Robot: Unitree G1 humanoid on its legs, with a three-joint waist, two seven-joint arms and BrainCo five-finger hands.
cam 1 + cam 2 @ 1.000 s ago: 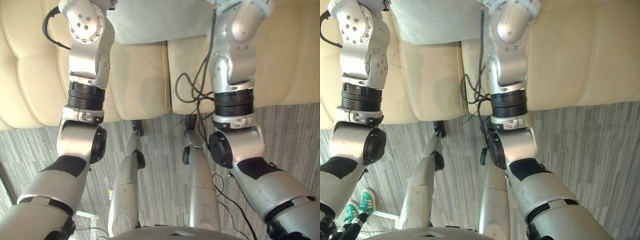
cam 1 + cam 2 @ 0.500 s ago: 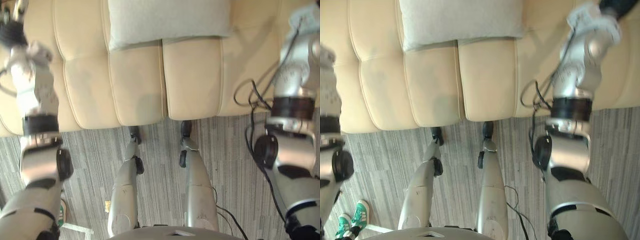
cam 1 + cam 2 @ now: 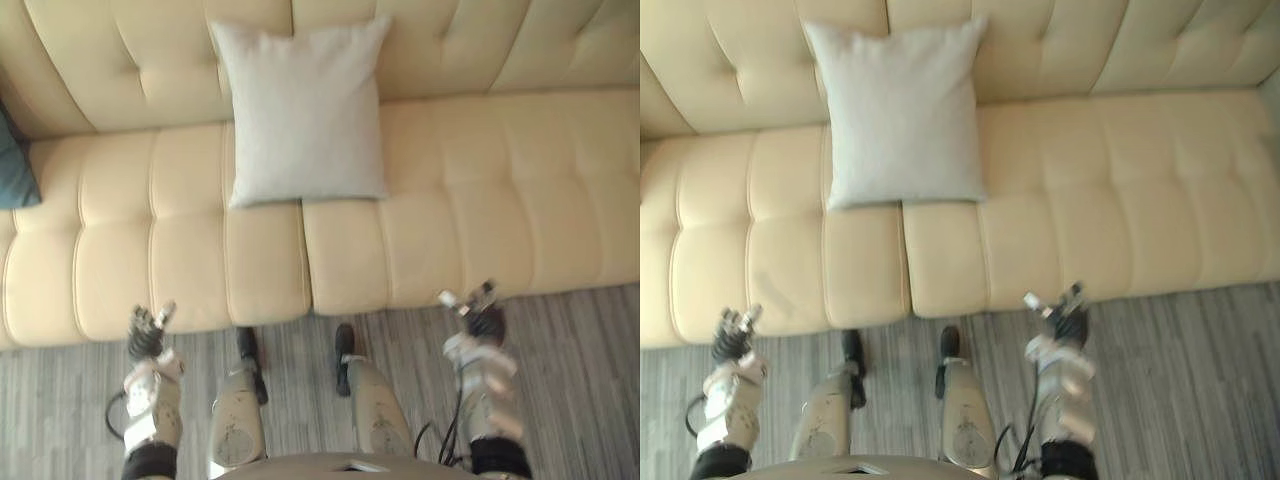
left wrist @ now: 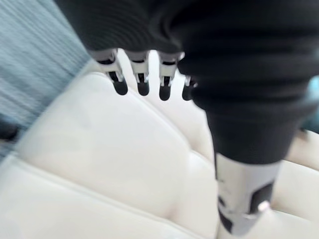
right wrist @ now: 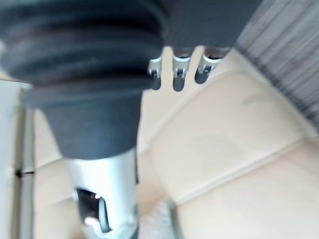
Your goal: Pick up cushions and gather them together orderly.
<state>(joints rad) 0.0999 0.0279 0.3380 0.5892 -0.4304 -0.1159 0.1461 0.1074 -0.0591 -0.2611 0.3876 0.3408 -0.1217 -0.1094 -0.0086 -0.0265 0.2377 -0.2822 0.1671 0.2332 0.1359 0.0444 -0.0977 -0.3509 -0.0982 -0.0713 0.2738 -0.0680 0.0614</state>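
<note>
Your left hand point(image 3: 148, 335) and right hand point(image 3: 472, 310) hang before the sofa point(image 3: 500, 200), fingers loosely spread, empty — grey cushion point(image 3: 300, 115) leans on its backrest, teal cushion point(image 3: 12, 165) far left

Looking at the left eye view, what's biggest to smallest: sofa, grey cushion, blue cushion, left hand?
1. sofa
2. grey cushion
3. blue cushion and left hand: look alike; the cushion is cut off at the view's edge, so unranked.

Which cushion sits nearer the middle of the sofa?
The light grey cushion, propped against the backrest near the middle of the sofa. The dark teal cushion lies at the far left end, cut by the picture's edge.
</note>
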